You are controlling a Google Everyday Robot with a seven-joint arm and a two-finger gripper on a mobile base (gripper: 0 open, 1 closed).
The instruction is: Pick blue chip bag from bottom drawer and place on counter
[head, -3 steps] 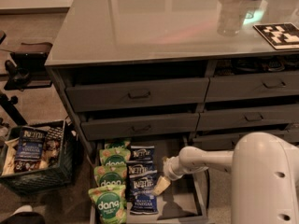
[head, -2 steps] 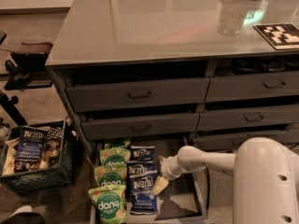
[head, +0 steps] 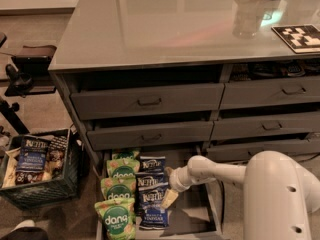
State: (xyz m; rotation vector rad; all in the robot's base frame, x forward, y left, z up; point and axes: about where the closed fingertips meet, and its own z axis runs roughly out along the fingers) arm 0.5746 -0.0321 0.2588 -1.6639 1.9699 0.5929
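The bottom drawer (head: 195, 216) is pulled open at the foot of the cabinet. In it lies a column of three navy blue chip bags (head: 151, 185) with white logo banners. A column of green "dang" bags (head: 119, 190) lies on their left. My gripper (head: 169, 198) reaches in from the right on a white arm and hangs low over the right edge of the middle and nearest blue bags. It holds nothing that I can see. The glossy grey counter (head: 165, 24) tops the cabinet above.
A black wire crate (head: 42, 184) with more Kettle bags stands on the floor at the left. Drawer fronts with bar handles (head: 149, 102) sit partly open above the bottom drawer. A clear cup (head: 247, 16) and a checkered marker card (head: 299, 36) are on the counter's right. My white arm body (head: 280, 199) fills the lower right.
My gripper has moved a little to the left, closer over the column of blue bags. The bags have not moved.
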